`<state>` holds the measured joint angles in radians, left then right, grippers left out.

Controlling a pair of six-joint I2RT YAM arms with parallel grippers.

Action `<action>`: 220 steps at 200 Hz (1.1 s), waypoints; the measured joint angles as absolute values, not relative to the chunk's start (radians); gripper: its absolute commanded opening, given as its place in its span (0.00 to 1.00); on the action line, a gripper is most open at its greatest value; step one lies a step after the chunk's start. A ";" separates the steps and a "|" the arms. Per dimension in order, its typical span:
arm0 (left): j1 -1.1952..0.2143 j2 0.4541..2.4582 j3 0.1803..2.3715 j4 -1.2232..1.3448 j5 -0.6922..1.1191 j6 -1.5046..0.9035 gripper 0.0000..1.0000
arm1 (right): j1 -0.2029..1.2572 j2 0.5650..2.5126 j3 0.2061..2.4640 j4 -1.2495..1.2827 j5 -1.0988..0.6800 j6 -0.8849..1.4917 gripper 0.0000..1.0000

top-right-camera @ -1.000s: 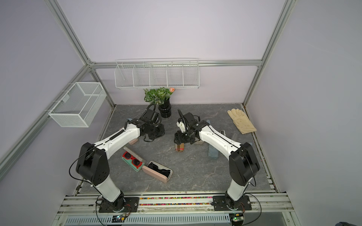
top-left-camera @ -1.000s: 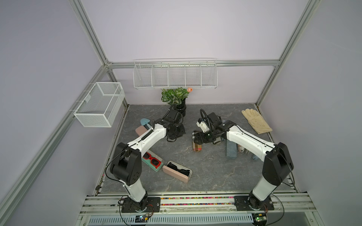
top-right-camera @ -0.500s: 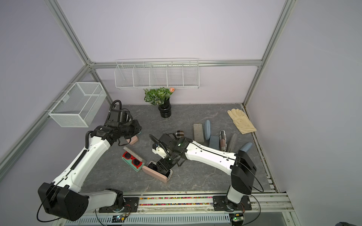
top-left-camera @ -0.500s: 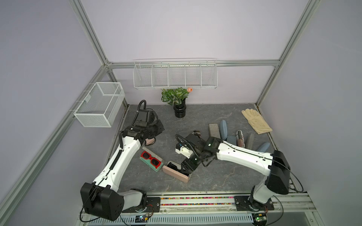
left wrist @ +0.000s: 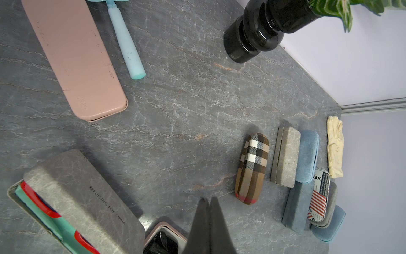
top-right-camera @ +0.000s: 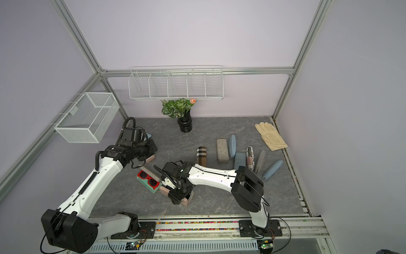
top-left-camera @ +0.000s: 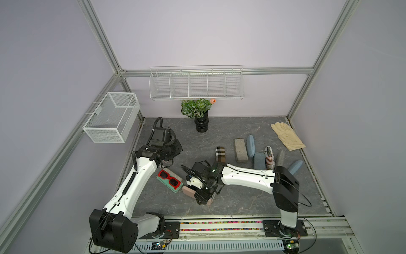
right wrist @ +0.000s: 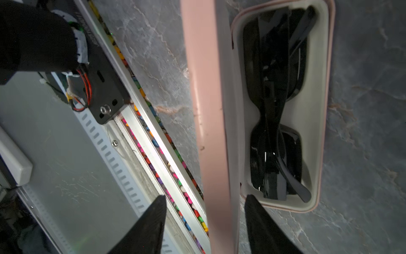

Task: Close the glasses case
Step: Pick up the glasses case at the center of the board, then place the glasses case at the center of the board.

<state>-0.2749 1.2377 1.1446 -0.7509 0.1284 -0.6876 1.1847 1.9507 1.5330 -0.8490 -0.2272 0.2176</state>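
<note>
**Subject.** The pink glasses case [top-left-camera: 187, 191] lies open on the grey table [top-left-camera: 241, 198], near the front edge at about mid-width. Its lid [right wrist: 208, 110] stands raised and is seen edge-on in the right wrist view. Black sunglasses [right wrist: 274, 110] lie folded in the cream-lined tray.

**Right gripper** [right wrist: 203, 198]. It is positioned over one end of the case. The jaws are partly apart and straddle the raised lid. A wide gap shows on the outer side and a narrow one on the tray side, so the lid is not clamped. Whether the inner fingertip touches the tray rim cannot be determined.

**Left gripper** [left wrist: 207, 200]. The fingers are pressed together and hold nothing. It hangs above the table toward the left rear, over a closed pink case [left wrist: 77, 61].

**Surroundings.**
- An open grey case [top-left-camera: 169, 180] holding red sunglasses [top-left-camera: 168, 178] sits just beside the subject on its left.
- A plaid case [top-left-camera: 220, 155] lies behind the right arm.
- Further right is a cluster of grey, blue and printed cases [top-left-camera: 259, 154].
- A pale glove [top-left-camera: 286, 139] lies at the right rear.
- A potted plant [top-left-camera: 201, 124] stands against the back wall.
</note>
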 measured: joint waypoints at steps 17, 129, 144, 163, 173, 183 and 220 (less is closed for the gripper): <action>-0.275 1.238 1.140 -0.750 0.129 -0.687 0.00 | 1.185 1.974 1.540 -0.848 -0.225 0.219 0.30; -0.268 1.245 1.123 -0.746 0.158 -0.687 0.00 | 1.082 1.945 1.460 -0.786 -0.215 0.324 0.13; -0.268 1.254 1.120 -0.738 0.171 -0.687 0.00 | 1.054 1.945 1.460 -0.770 -0.208 0.361 0.13; -0.268 1.266 1.104 -0.720 0.197 -0.688 0.00 | 1.019 1.950 1.476 -0.763 -0.199 0.408 0.13; -0.268 1.272 1.091 -0.707 0.210 -0.687 0.00 | 1.004 1.968 1.510 -0.768 -0.194 0.432 0.14; -0.268 1.279 1.081 -0.701 0.222 -0.688 0.00 | 0.995 1.996 1.560 -0.770 -0.180 0.453 0.14; -0.268 1.293 1.055 -0.675 0.250 -0.688 0.00 | 0.990 2.121 1.739 -0.763 -0.160 0.532 0.19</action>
